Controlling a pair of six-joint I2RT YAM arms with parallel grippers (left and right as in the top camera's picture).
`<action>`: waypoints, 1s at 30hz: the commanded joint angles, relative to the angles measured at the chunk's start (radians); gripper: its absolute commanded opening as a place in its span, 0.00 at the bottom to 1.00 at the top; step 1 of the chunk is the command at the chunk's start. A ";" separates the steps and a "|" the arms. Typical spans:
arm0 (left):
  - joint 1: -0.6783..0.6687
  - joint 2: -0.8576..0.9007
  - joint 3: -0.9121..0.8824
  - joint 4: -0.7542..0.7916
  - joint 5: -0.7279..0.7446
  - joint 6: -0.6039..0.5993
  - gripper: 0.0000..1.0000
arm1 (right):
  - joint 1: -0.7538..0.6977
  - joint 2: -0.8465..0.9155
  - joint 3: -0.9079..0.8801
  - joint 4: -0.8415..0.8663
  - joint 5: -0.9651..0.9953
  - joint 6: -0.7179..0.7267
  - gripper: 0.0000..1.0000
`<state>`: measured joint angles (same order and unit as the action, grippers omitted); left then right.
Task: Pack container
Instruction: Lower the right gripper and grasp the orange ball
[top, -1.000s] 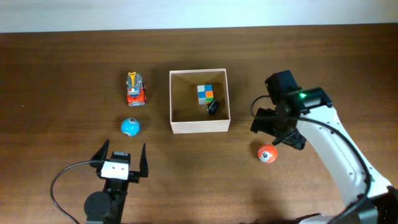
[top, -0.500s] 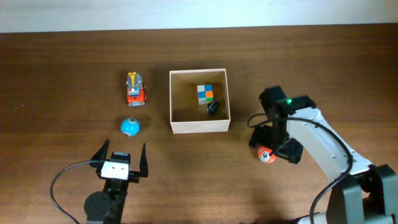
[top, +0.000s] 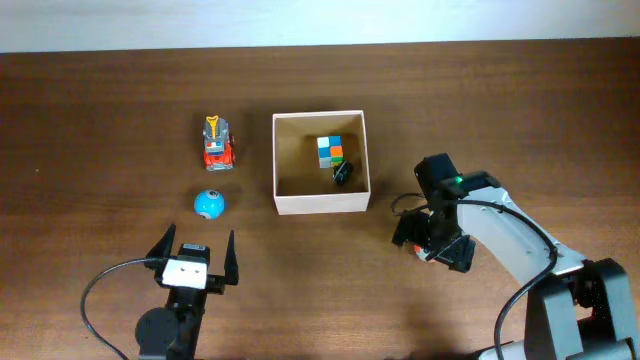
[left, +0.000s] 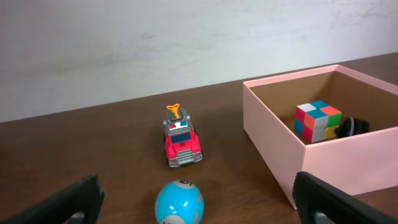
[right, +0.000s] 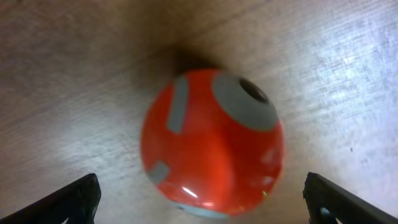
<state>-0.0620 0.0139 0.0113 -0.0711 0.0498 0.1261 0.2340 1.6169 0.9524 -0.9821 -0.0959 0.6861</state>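
Centrally, the square open-topped container with pale cream walls and a tan cardboard floor (top: 322, 204) is sitting on the dark brown wooden table (top: 90, 110), between the 2 arms and toward the far side.

Contents: 2 items are lying inside, a multicoloured puzzle cube (top: 330, 151) and, just beside it, a small black object (top: 342, 173) too small to identify.

Outstanding: 3 toys are waiting outside. A red toy truck with an orange top (top: 218, 145) and a glossy blue ball (top: 209, 204) are resting to the container's left, near each other but apart. An orange-red ball with grey markings (right: 211, 143) is sitting on the table to the container's right. By this count the packing is looking less than half done.

Right gripper (top: 432, 245): it is pointing straight down over the orange-red ball, fingers spread wide to either side and not touching it, gripping nothing. A grasp of this ball is looking like the step in hand.

Left gripper (top: 195, 250): it is sitting at the near edge, level with the table, facing the truck and blue ball, fingers wide apart and empty.
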 joint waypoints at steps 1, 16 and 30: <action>0.006 -0.007 -0.002 -0.005 0.014 -0.012 0.99 | -0.005 0.004 -0.005 0.011 0.002 -0.025 0.99; 0.006 -0.007 -0.002 -0.005 0.014 -0.012 0.99 | -0.005 0.006 -0.005 0.039 0.071 -0.095 0.99; 0.006 -0.007 -0.002 -0.005 0.014 -0.012 0.99 | -0.005 0.006 -0.012 0.045 0.073 -0.127 0.99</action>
<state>-0.0620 0.0139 0.0113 -0.0711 0.0498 0.1261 0.2340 1.6169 0.9524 -0.9436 -0.0422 0.5861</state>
